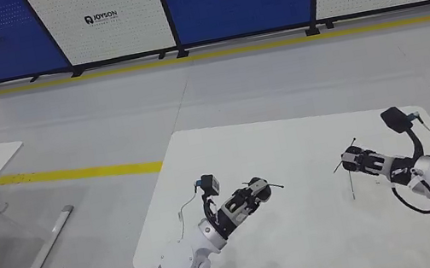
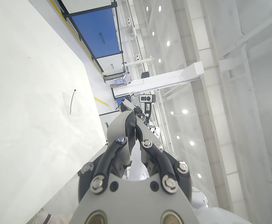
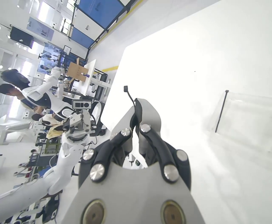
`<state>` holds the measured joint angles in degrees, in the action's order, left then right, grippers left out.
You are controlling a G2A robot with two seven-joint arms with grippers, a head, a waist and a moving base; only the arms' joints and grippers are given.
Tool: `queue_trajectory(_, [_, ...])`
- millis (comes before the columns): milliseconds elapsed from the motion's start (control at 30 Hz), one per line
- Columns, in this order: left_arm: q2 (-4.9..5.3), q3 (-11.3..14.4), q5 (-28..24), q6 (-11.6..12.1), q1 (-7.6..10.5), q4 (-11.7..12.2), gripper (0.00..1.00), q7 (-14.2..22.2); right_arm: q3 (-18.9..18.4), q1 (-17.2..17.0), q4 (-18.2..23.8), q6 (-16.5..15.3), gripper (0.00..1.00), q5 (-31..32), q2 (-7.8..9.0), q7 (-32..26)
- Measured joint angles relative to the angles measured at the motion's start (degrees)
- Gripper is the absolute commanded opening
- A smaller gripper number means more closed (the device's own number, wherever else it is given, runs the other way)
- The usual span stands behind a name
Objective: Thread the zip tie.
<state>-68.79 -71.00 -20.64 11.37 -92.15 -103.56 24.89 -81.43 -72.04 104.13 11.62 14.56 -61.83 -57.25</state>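
**Two grippers hold thin ties, well apart**

Lower left of centre in the top view, the left gripper (image 1: 253, 191) is clenched on a thin black strip (image 1: 274, 185), probably a zip tie. Right of centre, the right gripper (image 1: 353, 159) pinches a zip tie (image 3: 129, 94), its head poking out. A loose zip tie (image 1: 351, 185) lies on the table (image 1: 285, 139). Threading looks not yet begun; the next move calls for bringing tail and head together.

three black zip ties (image 1: 351, 184), two grippers (image 1: 261, 187), one white table (image 1: 286, 143)
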Motion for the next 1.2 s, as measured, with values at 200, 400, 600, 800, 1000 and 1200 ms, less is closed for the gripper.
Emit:
queue_trajectory(200, [0.00, 0.00, 0.00, 0.00, 0.00, 0.00, 0.00, 0.00, 0.00, 0.00, 0.00, -0.01, 0.00, 0.00, 0.00, 0.00])
queue_trajectory(400, [0.00, 0.00, 0.00, 0.00, 0.00, 0.00, 0.00, 0.00, 1.18, -0.70, 0.10, -0.67, 0.00, 0.37, -0.11, 1.52])
queue_trajectory(600, [0.00, 0.00, 0.00, 0.00, 0.00, 0.00, 0.00, 0.00, 3.91, -3.10, 2.98, -3.93, 0.00, -1.14, -0.65, 9.70])
queue_trajectory(800, [0.00, 0.00, 0.00, 0.00, 0.00, 0.00, 0.00, 0.00, 4.09, -3.78, 3.86, -3.35, 0.00, 0.14, -0.70, 12.45])
queue_trajectory(1000, [0.00, 0.00, 0.00, 0.00, 0.00, 0.00, 0.00, 0.00, 4.09, -3.77, 3.85, -3.37, 0.00, 0.13, -0.70, 12.46])
queue_trajectory(1200, [0.00, 0.00, 0.00, 0.00, 0.00, 0.00, 0.00, 0.00, 4.09, -3.77, 3.86, -3.37, 0.00, 0.14, -0.70, 12.46])
